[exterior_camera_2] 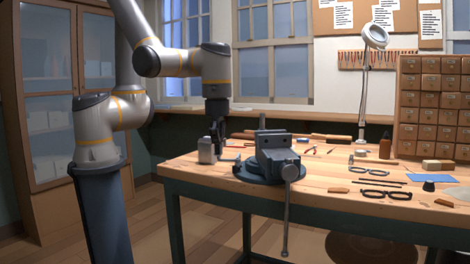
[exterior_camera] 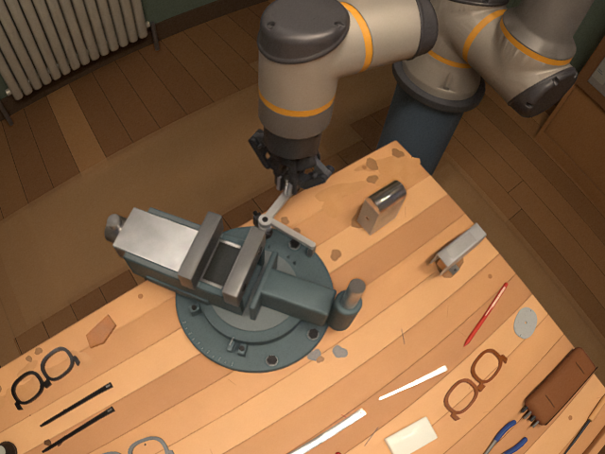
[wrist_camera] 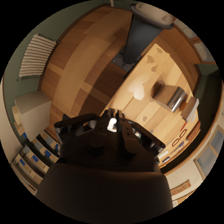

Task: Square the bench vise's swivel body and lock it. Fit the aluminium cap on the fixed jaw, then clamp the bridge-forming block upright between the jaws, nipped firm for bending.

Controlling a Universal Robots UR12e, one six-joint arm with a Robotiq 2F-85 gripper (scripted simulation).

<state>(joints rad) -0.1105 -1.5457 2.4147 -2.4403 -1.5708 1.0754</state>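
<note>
The bench vise (exterior_camera: 229, 273) (exterior_camera_2: 274, 156) sits on its round swivel base near the bench's left end, its body turned at an angle to the bench edge. Its jaws stand apart with nothing between them. The swivel lock lever (exterior_camera: 276, 205) (exterior_camera_2: 227, 159) sticks out from the base's rear, and its free end is held in my closed gripper (exterior_camera: 286, 186) (exterior_camera_2: 217, 144) (wrist_camera: 112, 122). The bridge-forming block (exterior_camera: 382, 206) (exterior_camera_2: 207, 149) lies on the bench to the right. The aluminium jaw cap (exterior_camera: 459, 249) lies further right.
Behind the bench are windows, a drawer cabinet (exterior_camera_2: 434, 104) and a magnifier lamp (exterior_camera_2: 365, 83). Spectacle frames (exterior_camera: 474, 383), a red pencil (exterior_camera: 485, 315), white strips and a brown case (exterior_camera: 559, 386) lie across the bench. The vise's long handle (exterior_camera_2: 286, 215) hangs over the front edge.
</note>
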